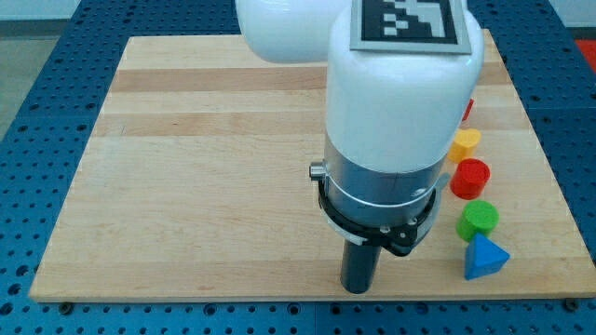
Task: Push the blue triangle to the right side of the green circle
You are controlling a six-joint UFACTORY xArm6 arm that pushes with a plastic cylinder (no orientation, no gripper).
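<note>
While the arm carries no pincer at all, so that no open or closed state applies, it ends in a dark rod whose lower end, my tip (357,289), stands on the desk (205,186) close to the desk's bottom edge, right of the middle. The white arm housing (400,102) rises above the rod and hides part of the desk toward its top edge; a black-and-white marker tag (407,20) sits on top of the housing.

To the view's right of my tip, apart from it and not touching, lies the blue triangle (484,258), near the desk's bottom right corner. Just above the blue triangle, touching it or nearly so, stands the green circle (478,220); the blue triangle sits below it toward the bottom edge, shifted slightly to the right. Farther up along the right edge come a red cylinder (470,178), then a yellow block (465,144) whose shape is not clear, and above that a sliver of another red block (468,109), mostly hidden behind the arm housing. These blocks form a loose column running up the desk's right side. Around the desk shows a blue perforated surface (37,84).
</note>
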